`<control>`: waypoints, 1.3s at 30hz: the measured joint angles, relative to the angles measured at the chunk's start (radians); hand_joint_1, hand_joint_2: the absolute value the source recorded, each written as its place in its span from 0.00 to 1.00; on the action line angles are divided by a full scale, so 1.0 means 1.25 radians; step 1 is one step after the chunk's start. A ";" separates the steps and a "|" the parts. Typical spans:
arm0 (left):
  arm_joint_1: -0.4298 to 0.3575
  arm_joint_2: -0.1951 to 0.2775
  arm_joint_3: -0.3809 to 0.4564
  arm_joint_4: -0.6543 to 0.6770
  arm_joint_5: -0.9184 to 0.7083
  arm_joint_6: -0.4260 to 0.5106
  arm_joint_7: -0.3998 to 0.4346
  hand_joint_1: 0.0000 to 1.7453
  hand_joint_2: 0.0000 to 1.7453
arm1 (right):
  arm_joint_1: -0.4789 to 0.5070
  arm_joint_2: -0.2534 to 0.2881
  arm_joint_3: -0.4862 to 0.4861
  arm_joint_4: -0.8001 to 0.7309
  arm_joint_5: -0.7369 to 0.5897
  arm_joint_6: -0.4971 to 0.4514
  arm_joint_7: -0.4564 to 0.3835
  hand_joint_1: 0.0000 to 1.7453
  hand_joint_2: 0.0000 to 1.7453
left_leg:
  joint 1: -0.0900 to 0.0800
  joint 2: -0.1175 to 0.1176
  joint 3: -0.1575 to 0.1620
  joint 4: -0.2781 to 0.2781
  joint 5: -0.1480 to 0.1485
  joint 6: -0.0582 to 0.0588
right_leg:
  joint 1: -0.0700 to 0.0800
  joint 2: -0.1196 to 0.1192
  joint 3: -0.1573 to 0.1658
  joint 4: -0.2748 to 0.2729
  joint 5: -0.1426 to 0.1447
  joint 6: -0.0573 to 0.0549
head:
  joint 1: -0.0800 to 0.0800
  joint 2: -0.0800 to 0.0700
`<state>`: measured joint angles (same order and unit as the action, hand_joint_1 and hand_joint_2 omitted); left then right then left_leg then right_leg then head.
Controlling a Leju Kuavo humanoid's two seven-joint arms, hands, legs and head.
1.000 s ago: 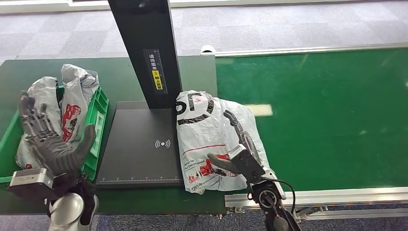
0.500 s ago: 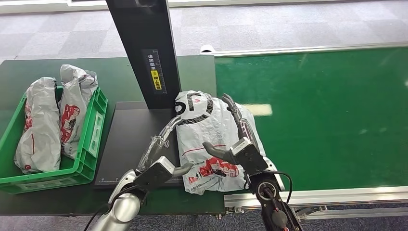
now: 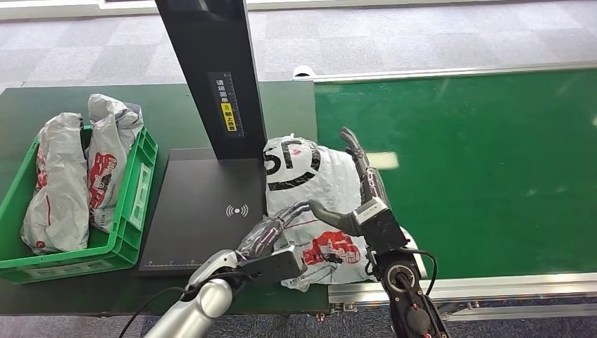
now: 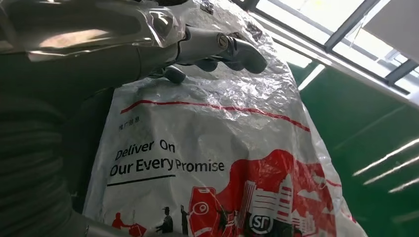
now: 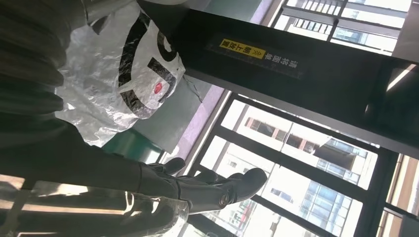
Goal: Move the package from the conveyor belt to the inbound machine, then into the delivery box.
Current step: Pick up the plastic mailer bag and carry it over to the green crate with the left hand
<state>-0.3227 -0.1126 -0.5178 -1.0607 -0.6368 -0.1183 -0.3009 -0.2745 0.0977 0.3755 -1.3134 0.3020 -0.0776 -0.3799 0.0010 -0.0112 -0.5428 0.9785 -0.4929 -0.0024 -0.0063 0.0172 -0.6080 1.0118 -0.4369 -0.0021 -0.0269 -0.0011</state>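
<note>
Both hands are on the SF courier package (image 3: 317, 197) now, one on each side. The grey plastic mailer lies at the conveyor belt (image 3: 479, 169) end, its edge just beside the inbound machine's black scan plate (image 3: 204, 211), not yet on it. The left hand (image 3: 271, 236) lies against the package's near-left edge, fingers stretched along the plastic; in the left wrist view the fingertips (image 4: 237, 49) rest on top of the crinkled film rather than curling round it. The right hand (image 3: 359, 190) stands upright against the package's far-right side, fingers extended and apart, thumb reaching across the printed face. So a two-sided clamp, I'd say: a floppy bag gives a single hand little to grip, so palms press from both flanks to lift or slide it. The plate sits under the black scanner post (image 3: 211, 70), hence the sideways shift ahead. Beyond it waits the green delivery box (image 3: 137, 190), already holding two bagged parcels (image 3: 77, 169).
</note>
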 joint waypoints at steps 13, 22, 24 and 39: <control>-0.110 -0.034 -0.080 0.217 -0.095 0.036 0.024 0.00 1.00 | 0.016 0.002 -0.015 -0.030 -0.014 -0.014 -0.013 0.00 1.00 | 0.000 0.000 0.000 0.000 0.000 0.000 | 0.000 0.000 0.000 0.000 0.000 0.000 | 0.000 0.000; -0.149 -0.051 -0.107 0.293 -0.115 0.056 0.029 0.00 1.00 | 0.019 0.003 -0.027 -0.044 -0.023 -0.015 -0.015 0.00 1.00 | 0.000 0.000 0.003 0.000 0.000 0.000 | 0.000 -0.001 0.004 0.000 0.000 0.000 | 0.000 0.000; -0.153 -0.053 -0.109 0.300 -0.115 0.056 0.029 0.00 1.00 | 0.019 0.003 -0.027 -0.045 -0.023 -0.015 -0.015 0.00 1.00 | 0.000 0.000 0.004 0.000 0.000 0.000 | 0.000 -0.001 0.005 0.000 0.000 0.000 | 0.000 0.000; -0.155 -0.055 -0.096 0.314 -0.063 0.094 -0.002 1.00 1.00 | 0.035 0.003 -0.030 -0.065 -0.024 -0.015 -0.018 0.00 1.00 | 0.000 0.000 0.007 0.000 0.000 0.000 | 0.000 -0.001 0.008 0.000 0.000 0.000 | 0.000 0.000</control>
<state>-0.5168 -0.1818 -0.6378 -0.6680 -0.7160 -0.0009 -0.3031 -0.2312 0.1011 0.3385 -1.3952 0.2719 -0.0966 -0.4030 0.0010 -0.0115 -0.5344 0.9783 -0.4929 -0.0022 -0.0064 0.0155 -0.5977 1.0117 -0.4369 -0.0020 -0.0270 -0.0011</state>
